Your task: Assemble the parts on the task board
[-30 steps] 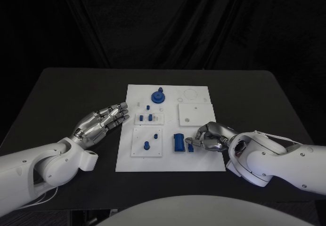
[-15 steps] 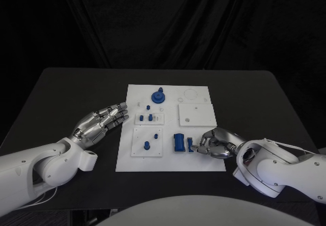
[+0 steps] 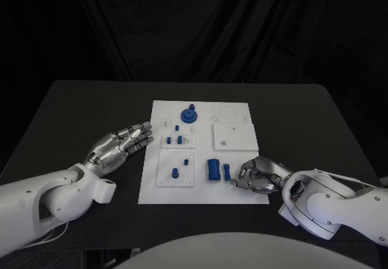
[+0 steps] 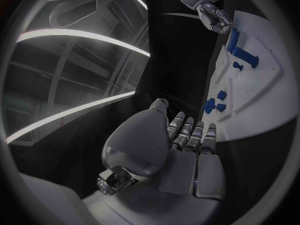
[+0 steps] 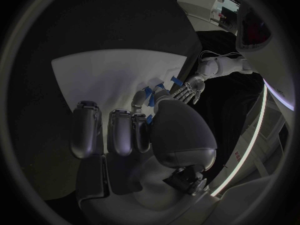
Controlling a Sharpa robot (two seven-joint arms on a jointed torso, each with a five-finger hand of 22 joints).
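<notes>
Silver right hand [image 3: 257,175] fingers are beside blue part [image 3: 227,172].

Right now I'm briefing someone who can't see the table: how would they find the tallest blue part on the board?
Start at the white task board in the middle of the black table. Near its far edge, left of centre, stands the round blue part. Unlike the small pegs and the long block nearer the robot, it is a wide disc with a post rising from it.

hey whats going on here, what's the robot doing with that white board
The robot is assembling small blue parts on the white task board. Its right hand is curled down over the board's near right corner, beside a small blue part; whether it grips that is unclear. Its left hand hovers open beside the board's left edge.
</notes>
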